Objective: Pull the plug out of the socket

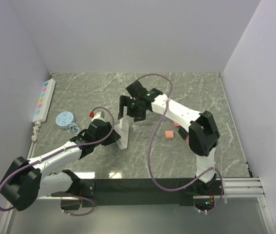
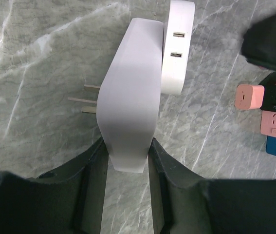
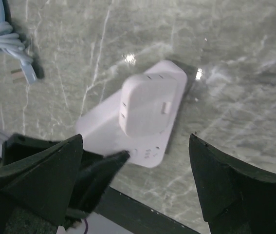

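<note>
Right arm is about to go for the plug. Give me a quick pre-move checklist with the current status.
1. Left gripper clamped on the socket: ok, jaws press both its sides.
2. Plug seated in the socket: ok, not yet pulled.
3. Right gripper open: ok, jaws spread wider than the plug.
4. Plug between the right jaws: not yet, but roughly centred in the right wrist view.
5. Right jaws low enough to grip: cannot tell.
6. Pink block clear of the pull: ok, it lies off to the side.
</note>
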Tool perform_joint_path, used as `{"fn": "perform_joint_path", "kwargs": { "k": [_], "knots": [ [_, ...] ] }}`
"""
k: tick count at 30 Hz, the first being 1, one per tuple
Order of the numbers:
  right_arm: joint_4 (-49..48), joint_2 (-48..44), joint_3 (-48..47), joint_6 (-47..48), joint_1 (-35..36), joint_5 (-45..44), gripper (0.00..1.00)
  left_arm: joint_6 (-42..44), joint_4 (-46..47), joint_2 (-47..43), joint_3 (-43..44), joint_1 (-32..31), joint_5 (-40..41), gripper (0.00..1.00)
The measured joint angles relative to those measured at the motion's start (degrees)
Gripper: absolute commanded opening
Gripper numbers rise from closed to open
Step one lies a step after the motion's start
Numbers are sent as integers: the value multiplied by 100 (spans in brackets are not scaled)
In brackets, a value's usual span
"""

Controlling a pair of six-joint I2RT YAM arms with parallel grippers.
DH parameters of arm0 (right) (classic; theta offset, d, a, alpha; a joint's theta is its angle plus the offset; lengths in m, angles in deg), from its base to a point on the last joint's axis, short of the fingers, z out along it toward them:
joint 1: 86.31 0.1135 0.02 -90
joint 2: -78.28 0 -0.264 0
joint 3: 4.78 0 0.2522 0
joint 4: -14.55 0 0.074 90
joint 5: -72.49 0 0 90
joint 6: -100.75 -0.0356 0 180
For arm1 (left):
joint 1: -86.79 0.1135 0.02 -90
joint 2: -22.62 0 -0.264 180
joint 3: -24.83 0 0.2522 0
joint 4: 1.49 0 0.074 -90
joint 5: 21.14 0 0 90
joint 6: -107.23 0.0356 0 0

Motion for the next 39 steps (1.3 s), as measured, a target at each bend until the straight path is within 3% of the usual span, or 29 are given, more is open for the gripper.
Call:
{"fn": "perform_joint_path", "kwargs": {
  "k": [7,10,12,15,16,20,28,30,33,39],
  "knots": [
    [868,1163,-1528,-61,411,-715,94,-9,0,0,0,-20,0,1],
    [1244,1547,-1886,-76,490,-1016,84,-11,-2,0,0,-24,2,1],
    [1414,1652,-1902,-61,501,-1141,70,-15,0,0,0,-26,7,1],
    [1467,1692,-1904,-68,501,-1174,39,-37,4,0,0,-46,0,1],
    [1460,1674,-1897,-85,501,-1165,21,-48,17,0,0,-61,-4,1],
    [1449,1252,-1637,-57,501,-1346,0,-103,-7,-20,0,-63,31,1],
    [527,424,-160,-179,328,-1060,0,-136,-50,-15,-2,-122,-96,1],
    [236,177,267,-216,212,-833,7,-142,-50,-15,-2,-149,-160,1],
    [-216,-153,872,-271,-4,-402,27,-146,-46,-13,-2,-164,-227,0],
    [-372,-249,1281,-52,-149,-153,49,-162,-52,-7,-2,-144,-144,1]
  ]
}}
